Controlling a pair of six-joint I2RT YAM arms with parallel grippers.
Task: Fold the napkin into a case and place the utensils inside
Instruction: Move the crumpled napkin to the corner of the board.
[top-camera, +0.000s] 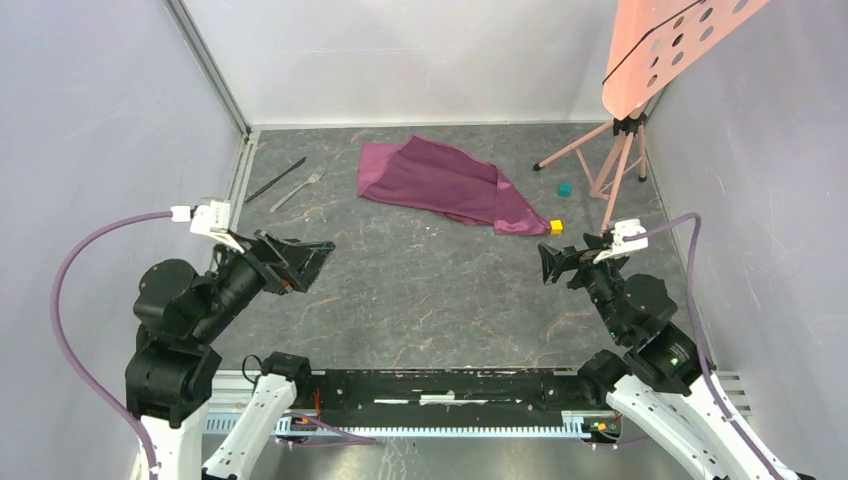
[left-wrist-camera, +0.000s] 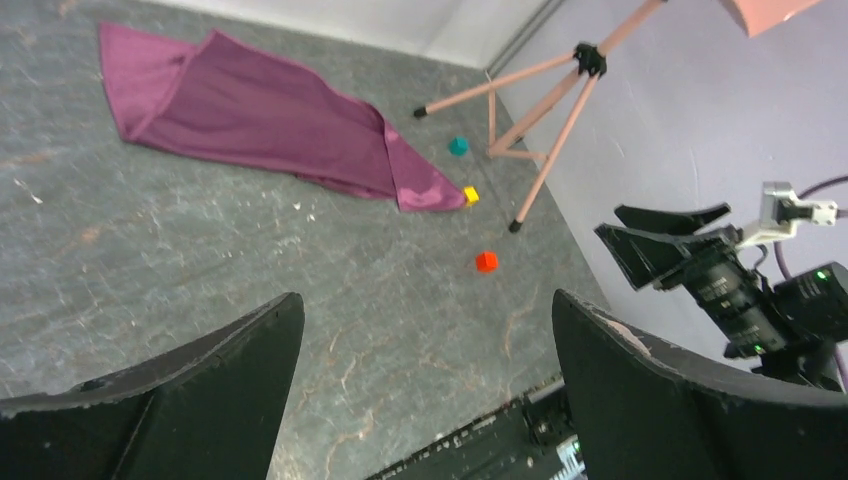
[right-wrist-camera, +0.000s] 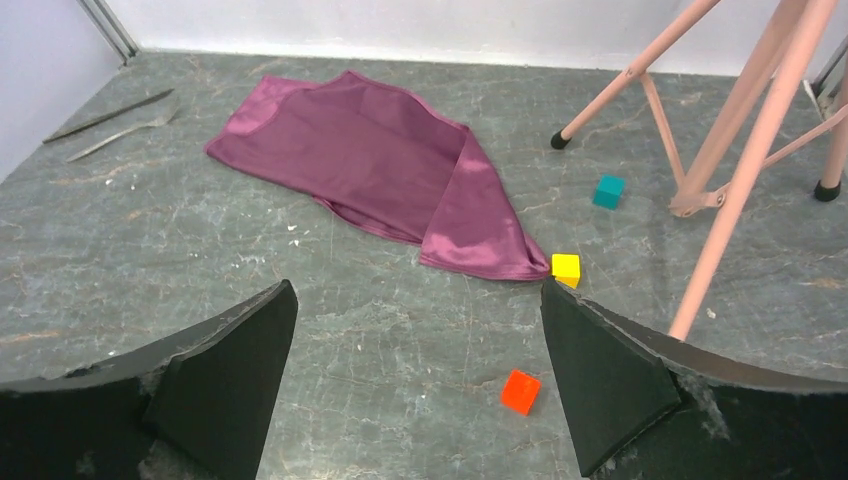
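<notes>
The desk (top-camera: 430, 290) is boxed in by pale walls on the left, right and far sides. A broad bare stretch of grey surface lies between the two arms and the things at the back. At the far right, the pink tripod (top-camera: 615, 165) plants its legs on the desk and narrows the room there.

The left hand (top-camera: 318, 265) and the right hand (top-camera: 545, 265) both hang above the near half, jaws spread wide and holding nothing.

The napkin (top-camera: 440, 185) lies at the far middle, unfolded into no case. It is a rumpled plum sheet with one flap doubled over itself, and its right corner tapers to just beside a yellow cube (top-camera: 556, 226). A teal cube (top-camera: 565, 188) sits near the tripod.

The knife (top-camera: 276, 180) and fork (top-camera: 298, 188) lie side by side at the far left, close to the wall rail and apart from the cloth.

Both wrist views show a red cube (right-wrist-camera: 520, 391) on bare desk nearer than the yellow one. In the top view it cannot be seen.
</notes>
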